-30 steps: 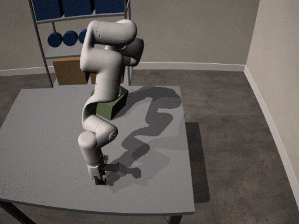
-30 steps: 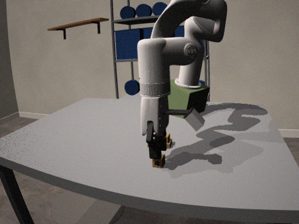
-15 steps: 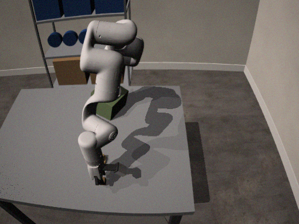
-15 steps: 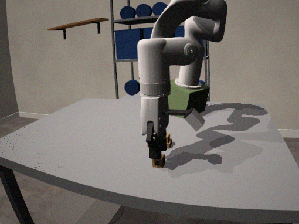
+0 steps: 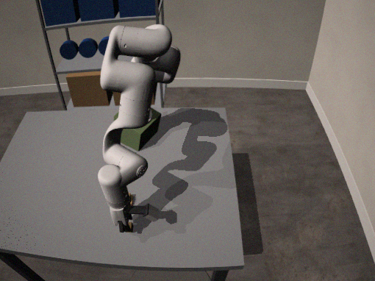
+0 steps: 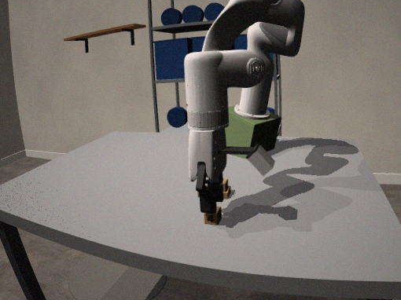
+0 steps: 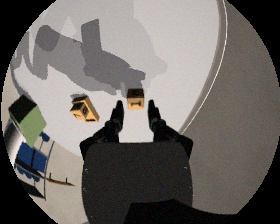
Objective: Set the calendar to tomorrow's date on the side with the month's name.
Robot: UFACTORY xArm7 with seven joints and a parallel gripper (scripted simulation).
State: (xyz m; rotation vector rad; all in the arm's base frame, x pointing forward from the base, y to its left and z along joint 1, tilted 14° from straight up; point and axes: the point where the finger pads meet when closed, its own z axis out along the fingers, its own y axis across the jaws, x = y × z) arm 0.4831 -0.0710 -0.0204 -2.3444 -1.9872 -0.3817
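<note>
A white arm reaches straight down near the table's (image 5: 44,157) front edge, far from its green base. Its gripper (image 7: 135,112) is half open. The dark fingers straddle a small wooden cube (image 6: 212,217) that stands on the table, apparently without pinching it. A dark numeral on the cube faces outward.

A second wooden piece (image 7: 84,108) lies just beside it towards the base, probably the tray with the other cube, though it is too small to tell.

The cube looks light, rigid and smooth-sided. It is best gripped squarely on two opposite flat faces, low enough that it does not pivot.
</note>
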